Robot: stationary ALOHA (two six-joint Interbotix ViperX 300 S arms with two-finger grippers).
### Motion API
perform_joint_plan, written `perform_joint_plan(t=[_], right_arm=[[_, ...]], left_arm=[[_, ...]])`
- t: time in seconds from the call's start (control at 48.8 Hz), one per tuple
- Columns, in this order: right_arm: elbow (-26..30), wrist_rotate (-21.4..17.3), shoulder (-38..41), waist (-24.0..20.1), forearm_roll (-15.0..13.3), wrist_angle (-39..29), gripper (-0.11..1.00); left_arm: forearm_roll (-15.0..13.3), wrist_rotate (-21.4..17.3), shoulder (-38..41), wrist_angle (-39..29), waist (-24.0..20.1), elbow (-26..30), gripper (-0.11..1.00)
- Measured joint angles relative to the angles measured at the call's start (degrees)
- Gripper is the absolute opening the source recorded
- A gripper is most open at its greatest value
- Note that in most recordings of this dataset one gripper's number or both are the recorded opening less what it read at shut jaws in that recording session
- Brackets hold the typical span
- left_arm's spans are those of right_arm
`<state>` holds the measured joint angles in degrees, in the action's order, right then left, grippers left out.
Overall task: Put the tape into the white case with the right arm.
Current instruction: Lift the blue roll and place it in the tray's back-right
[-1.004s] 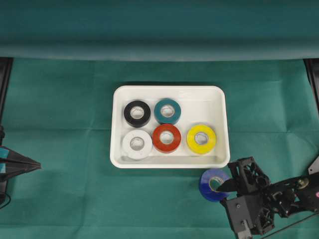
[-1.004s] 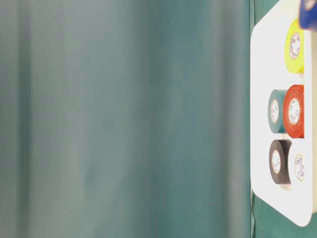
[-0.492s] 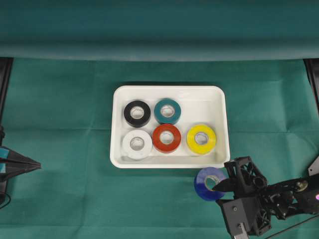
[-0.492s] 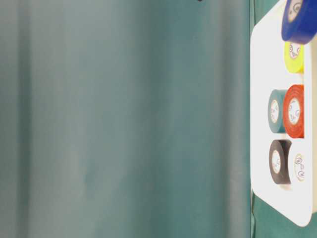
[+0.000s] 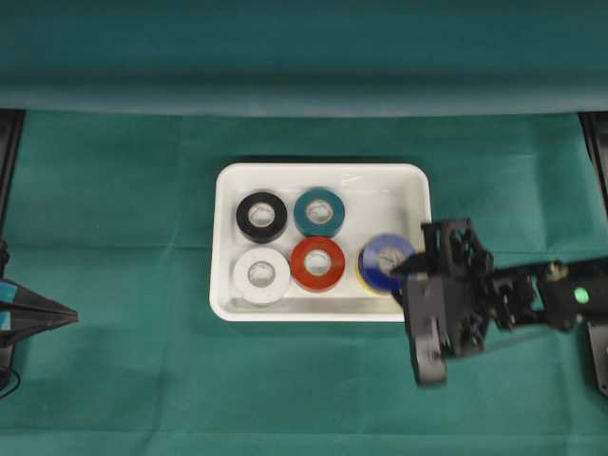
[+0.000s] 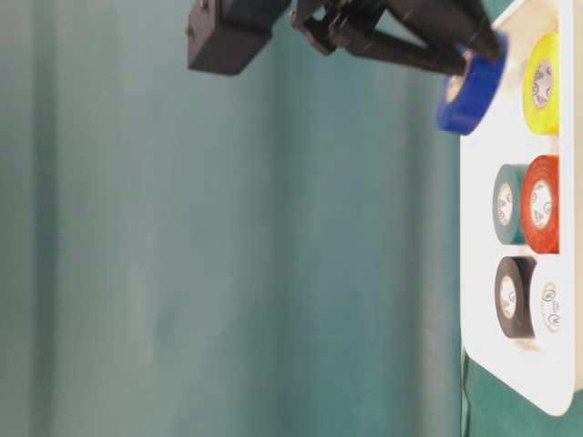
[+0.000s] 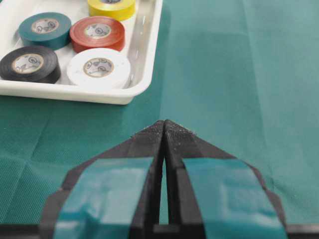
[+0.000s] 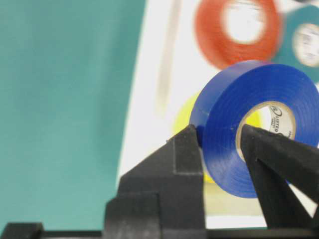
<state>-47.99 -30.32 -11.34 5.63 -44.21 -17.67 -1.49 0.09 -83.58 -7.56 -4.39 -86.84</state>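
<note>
Now | right pincer (image 8: 219,137) clamped on blue tape (image 5: 385,261) wall, one finger through core | roll held above white case (image 5: 228,190), over yellow roll (image 6: 541,84) | left pincer (image 7: 164,130) closed, empty, above green tabletop (image 5: 114,190).

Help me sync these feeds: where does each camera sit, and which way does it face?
Overhead: above, looking down on white case; right end effector holds blue tape.
Table-level: low, image turned sideways; same tape and end effector.
Left wrist: behind shut left end effector, facing the case.
Right wrist: behind the tape.
All four share the case.
</note>
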Motion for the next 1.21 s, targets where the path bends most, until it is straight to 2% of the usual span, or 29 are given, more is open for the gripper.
perform_joint_plan(t=[0.205,0.369,0.984,1.066,1.209], right_arm=[[0.18,2.2,2.29,7.73,-0.18,5.89,0.02],[0.97,3.25,3.96,12.57,-0.18,7.56,0.02],[1.32,3.25,4.66,13.54,0.0,6.5,0.02],[1.32,3.25,4.66,13.54,0.0,6.5,0.15],[1.41,3.25,4.66,13.54,-0.18,6.33,0.55]], left_arm=[[0.09,0.0,0.0,0.0,0.0,0.0,0.0],[0.09,0.0,0.0,0.0,0.0,0.09,0.0],[0.09,0.0,0.09,-0.09,0.0,0.09,0.0],[0.09,0.0,0.0,0.0,0.0,0.09,0.0],[0.09,0.0,0.09,-0.09,0.0,0.0,0.0]])
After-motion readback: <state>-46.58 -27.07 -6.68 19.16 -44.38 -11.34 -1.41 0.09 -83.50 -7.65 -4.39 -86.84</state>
